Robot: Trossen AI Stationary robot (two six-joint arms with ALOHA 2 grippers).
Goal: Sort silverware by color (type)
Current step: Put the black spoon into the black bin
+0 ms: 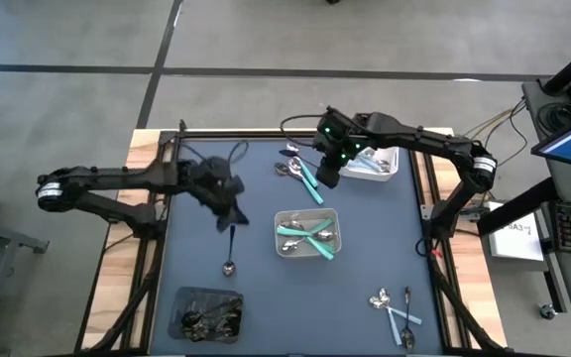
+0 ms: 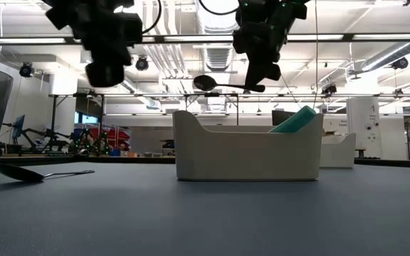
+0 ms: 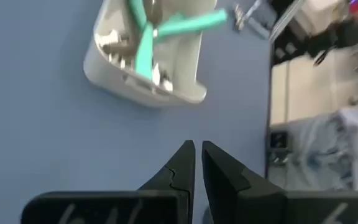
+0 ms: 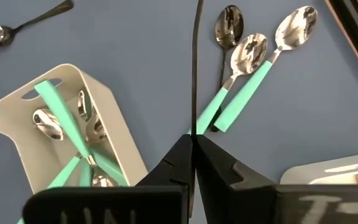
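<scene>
The right gripper (image 4: 193, 140) hangs above the bench (image 1: 266, 297) near its far edge, its jaws shut on the thin handle of a black spoon (image 2: 223, 84); in the low view the spoon lies level in the air, its long axis running across the picture, its oval bowl away from the jaws. Below it on the blue bench lie two spoons with teal handles (image 4: 247, 84) and mirror-bright metal bowls, side by side and parallel, and a darker all-metal spoon (image 4: 227, 28) just beside them. The white tray (image 1: 307, 234) at the middle of the bench is a rounded, smooth-walled rectangle, and it holds several teal-handled pieces (image 1: 305, 233) crossed over each other with shiny heads. A second black spoon (image 1: 230, 248) lies flat on the bench toward its left side, its long axis running from far to near with the bowl at the near end. The left gripper (image 3: 196, 163) hovers over the bench's left part, its jaws closed on nothing. A dark tray (image 1: 206, 312) sits at the near left corner, a pale tray (image 1: 377, 164) at the far right, and loose pale-blue-handled pieces (image 1: 397, 312) lie near the near right corner.
</scene>
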